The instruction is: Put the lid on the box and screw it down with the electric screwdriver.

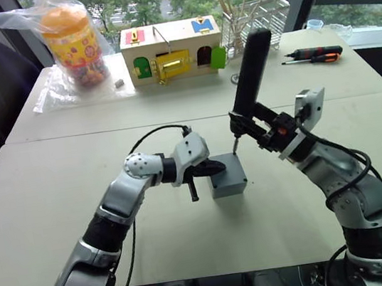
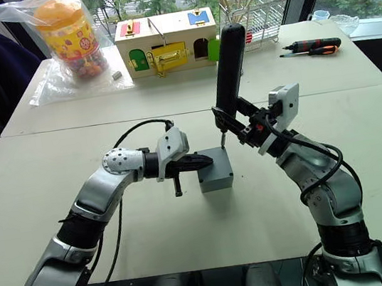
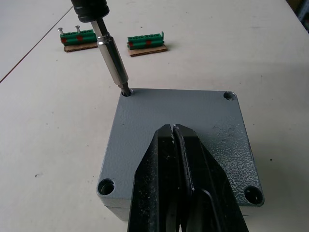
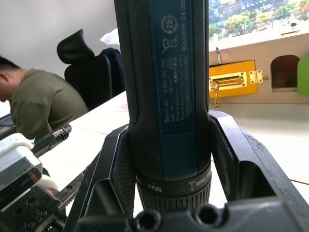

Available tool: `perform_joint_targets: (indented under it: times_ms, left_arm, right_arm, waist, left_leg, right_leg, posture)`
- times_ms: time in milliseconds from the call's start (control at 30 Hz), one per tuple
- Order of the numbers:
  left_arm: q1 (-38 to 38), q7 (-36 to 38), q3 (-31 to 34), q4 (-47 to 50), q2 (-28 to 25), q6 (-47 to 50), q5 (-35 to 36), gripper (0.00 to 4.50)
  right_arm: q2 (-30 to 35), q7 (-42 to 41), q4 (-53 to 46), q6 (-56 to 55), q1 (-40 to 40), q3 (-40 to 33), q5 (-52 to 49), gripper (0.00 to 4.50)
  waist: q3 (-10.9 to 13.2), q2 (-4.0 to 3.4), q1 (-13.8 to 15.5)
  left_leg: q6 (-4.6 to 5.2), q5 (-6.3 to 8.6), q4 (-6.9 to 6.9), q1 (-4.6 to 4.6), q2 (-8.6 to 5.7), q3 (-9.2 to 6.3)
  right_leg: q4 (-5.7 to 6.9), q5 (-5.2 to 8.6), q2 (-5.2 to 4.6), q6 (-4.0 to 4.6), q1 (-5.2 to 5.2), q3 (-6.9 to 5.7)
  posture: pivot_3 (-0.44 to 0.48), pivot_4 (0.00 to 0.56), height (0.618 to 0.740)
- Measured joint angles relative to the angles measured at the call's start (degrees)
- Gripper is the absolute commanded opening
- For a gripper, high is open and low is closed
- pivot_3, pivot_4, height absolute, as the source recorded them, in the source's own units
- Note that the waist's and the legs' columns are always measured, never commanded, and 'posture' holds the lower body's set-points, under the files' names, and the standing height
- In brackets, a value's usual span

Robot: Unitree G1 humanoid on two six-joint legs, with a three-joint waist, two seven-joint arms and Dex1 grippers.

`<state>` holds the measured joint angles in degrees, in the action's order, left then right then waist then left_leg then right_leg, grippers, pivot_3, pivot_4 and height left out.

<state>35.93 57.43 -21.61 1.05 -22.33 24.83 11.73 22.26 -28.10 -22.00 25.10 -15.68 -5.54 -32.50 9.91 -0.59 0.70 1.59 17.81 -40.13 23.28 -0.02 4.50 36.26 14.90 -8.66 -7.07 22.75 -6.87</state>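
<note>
Where the near table carries the work, one grey box stands about midway between the two arms, with one grey lid seated flat on its top; four corner screw recesses are countable on the lid in the left wrist view, one of them occupied by the bit. One electric screwdriver, dark and cylindrical, stands nearly upright and tilted slightly right, its metal bit entering the lid's far corner recess. Right gripper: its two black fingers clamp the screwdriver body from either side, just right of and above the box. Left gripper: fingers pressed together with nothing between them, tip resting on the lid's top surface from the left side of the box. Beyond the box, on the table surface, two small green terminal strips on brown backing lie side by side, two screws standing on one of them. On the far table: one wooden box with coloured doors and a yellow latch at far centre; one clear bagged jar with an orange lid at far left; one wire rack holding thin sticks to the right of the wooden box; two slim black-and-orange hand screwdrivers at far right. One person in a green top sits beside one black office chair, seen in the right wrist view.
</note>
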Motion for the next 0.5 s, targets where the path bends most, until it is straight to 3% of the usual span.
perform_joint_targets:
  times_ms: [267,500]
  left_arm:
    - [-0.97,0.04,-0.15,-0.12,-0.04,0.08,-0.36,0.0]
    - [-1.39,0.17,-0.15,-0.18,-0.04,0.15,-0.67,0.0]
  right_arm:
    - [-0.79,-0.53,-0.3,-2.94,3.77,0.63,1.43,1.78]
    - [-1.17,-0.71,-0.1,-3.43,4.23,0.88,2.33,1.78]
  waist:
    - [-0.84,0.55,-0.07]
    - [-1.22,0.56,-0.08]
  left_leg:
    - [0.04,0.04,0.08,-0.37,0.04,-0.03]
    - [0.08,0.08,0.11,-0.55,0.06,-0.02]
  right_leg:
    - [-0.14,0.01,0.01,0.02,-0.37,-0.01]
    - [-0.17,0.02,0.01,0.03,-0.49,0.02]
  posture:
    - [0.0,0.15,0.705]
    - [0.0,0.15,0.705]
